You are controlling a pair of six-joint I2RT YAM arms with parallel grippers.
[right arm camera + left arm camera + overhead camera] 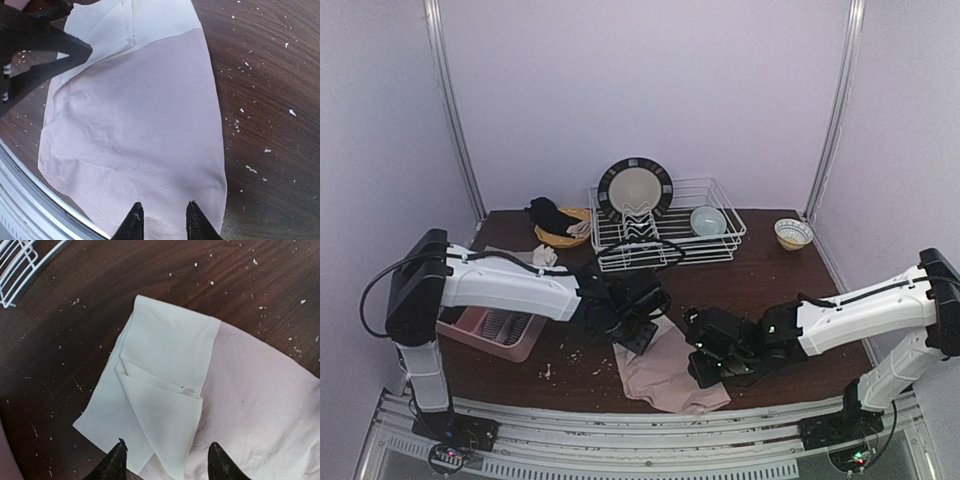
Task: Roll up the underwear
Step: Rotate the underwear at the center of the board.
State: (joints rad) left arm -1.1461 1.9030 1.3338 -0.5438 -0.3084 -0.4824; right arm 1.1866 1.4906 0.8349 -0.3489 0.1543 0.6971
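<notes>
Nearest the front rail, flat on the dark wood-grain surface (pixel 800 290): the underwear (pixel 670 378), between the two arms. Looks spread out in a broad, uneven piece. No roll begun at either end, so the rolling itself all remains to do. Thin, soft, matte pale-pink fabric, faintly creased, rounded at the near corners. At the far end, a whiter panel with a triangular flap folded over it.

Right claw (pixel 163 207) poised over the pink part, black tapered fingers slightly apart, gripping nothing. Left claw (pixel 167 447) over the white end, fingers wider apart, likewise empty.

Pale crumbs (pixel 250 170) scattered on the wood. Farther back, a white wire dish rack (pixel 665 240) holding a round dark-rimmed plate (pixel 635 190) and a glossy bowl (pixel 708 220).
</notes>
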